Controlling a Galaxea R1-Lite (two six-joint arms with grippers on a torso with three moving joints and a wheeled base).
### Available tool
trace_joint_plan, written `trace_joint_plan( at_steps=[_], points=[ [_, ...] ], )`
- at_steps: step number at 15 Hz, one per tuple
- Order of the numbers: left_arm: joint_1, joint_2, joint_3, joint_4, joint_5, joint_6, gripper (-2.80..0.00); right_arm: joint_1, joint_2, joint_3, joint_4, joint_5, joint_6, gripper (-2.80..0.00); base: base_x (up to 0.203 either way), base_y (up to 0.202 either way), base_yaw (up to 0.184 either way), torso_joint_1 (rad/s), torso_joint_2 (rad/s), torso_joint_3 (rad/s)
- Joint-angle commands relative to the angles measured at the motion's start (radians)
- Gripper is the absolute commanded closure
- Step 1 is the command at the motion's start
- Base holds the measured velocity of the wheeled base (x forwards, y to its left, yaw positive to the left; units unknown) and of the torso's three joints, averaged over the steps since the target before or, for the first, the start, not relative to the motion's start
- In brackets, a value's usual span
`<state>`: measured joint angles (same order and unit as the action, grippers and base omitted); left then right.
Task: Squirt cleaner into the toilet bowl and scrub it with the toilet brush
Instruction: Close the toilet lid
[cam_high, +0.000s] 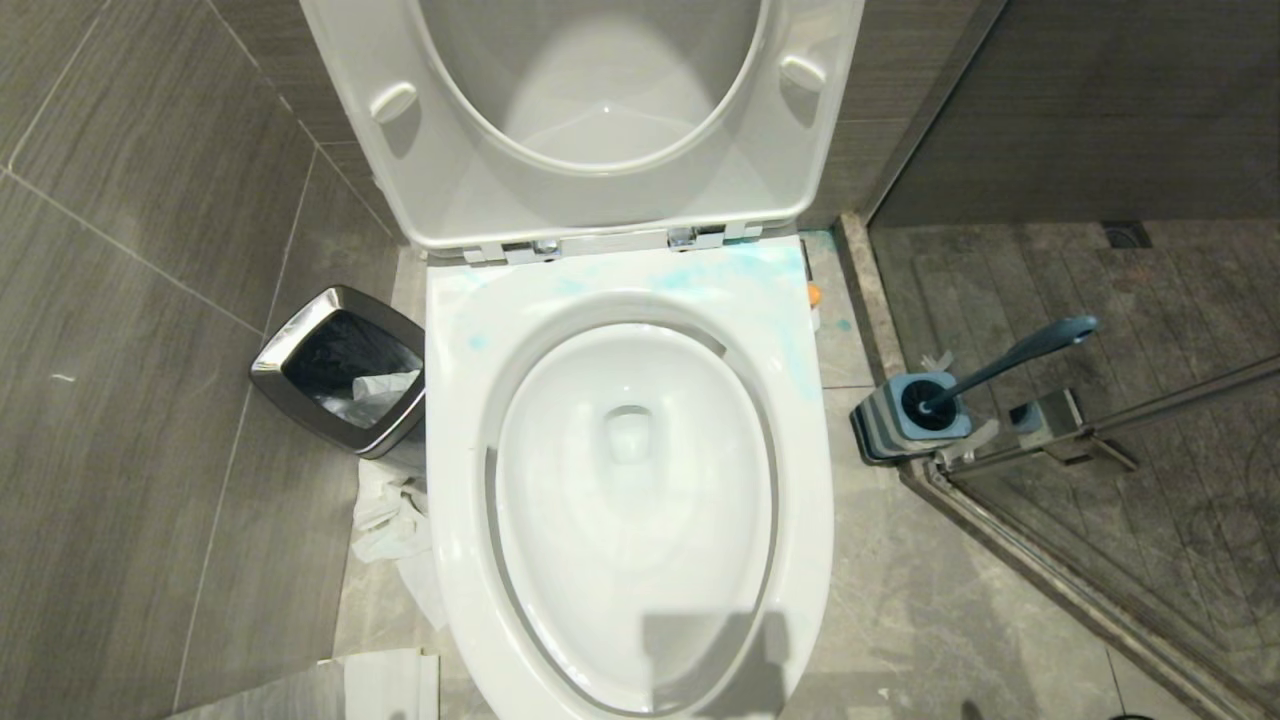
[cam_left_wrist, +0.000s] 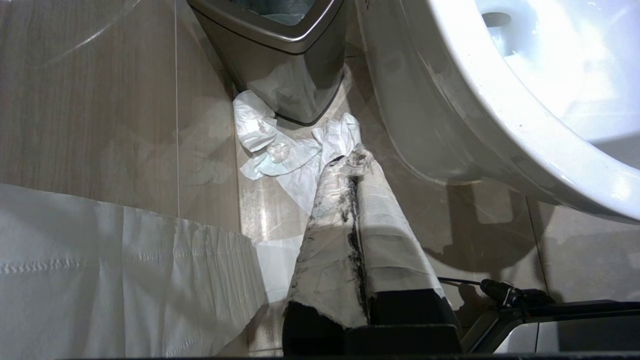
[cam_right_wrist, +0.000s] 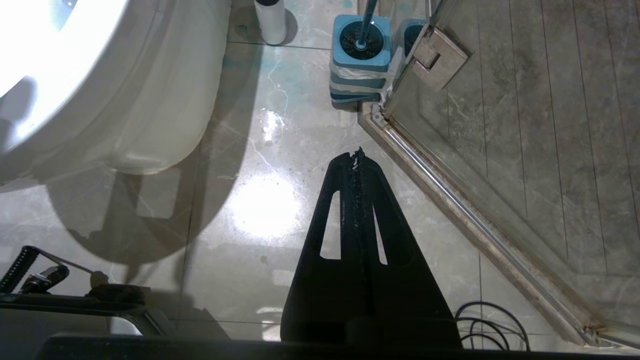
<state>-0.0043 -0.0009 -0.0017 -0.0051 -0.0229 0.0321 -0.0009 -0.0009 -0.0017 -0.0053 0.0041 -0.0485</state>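
Your left gripper (cam_left_wrist: 356, 150) is hanging pinched shut and empty beside the toilet bowl (cam_high: 630, 500), well away from the brush. Your right gripper (cam_right_wrist: 357, 152), also shut with nothing in it, is pointing almost straight at the toilet brush (cam_right_wrist: 361, 35) ahead, handle leaning away, so it looks nearer.

A square chrome-rimmed waste bin (cam_high: 340, 383) with a dark liner is seen at the left, against the grey tiled wall (cam_high: 130, 300). Crumpled white paper (cam_high: 395, 520) is strewn on the floor just near of it. At the right, a glass shower door (cam_high: 1130, 470) is hung on a metal hinge (cam_high: 1050, 415).
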Motion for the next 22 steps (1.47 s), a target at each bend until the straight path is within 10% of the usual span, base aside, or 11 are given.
trace_joint_plan(
  at_steps=[1, 12, 22],
  points=[
    [0.0, 0.001, 0.0, 0.001, 0.0, 0.0, 0.0, 0.0, 0.001, 0.0, -0.001, 0.0, -0.001, 0.0, 0.0, 0.0, 0.0, 0.0, 0.0, 0.0],
    [0.0, 0.001, -0.029, -0.003, -0.008, 0.042, 0.0, 0.0, 0.001, 0.0, -0.001, 0.0, -0.001, 0.0, 0.0, 0.0, 0.0, 0.0, 0.0, 0.0],
    [0.0, 0.471, -0.774, 0.078, -0.026, 0.134, 0.0, 0.001, 0.001, 0.0, -0.001, 0.0, -0.001, 0.0, 0.0, 0.0, 0.0, 0.0, 0.0, 0.0]
  ],
)
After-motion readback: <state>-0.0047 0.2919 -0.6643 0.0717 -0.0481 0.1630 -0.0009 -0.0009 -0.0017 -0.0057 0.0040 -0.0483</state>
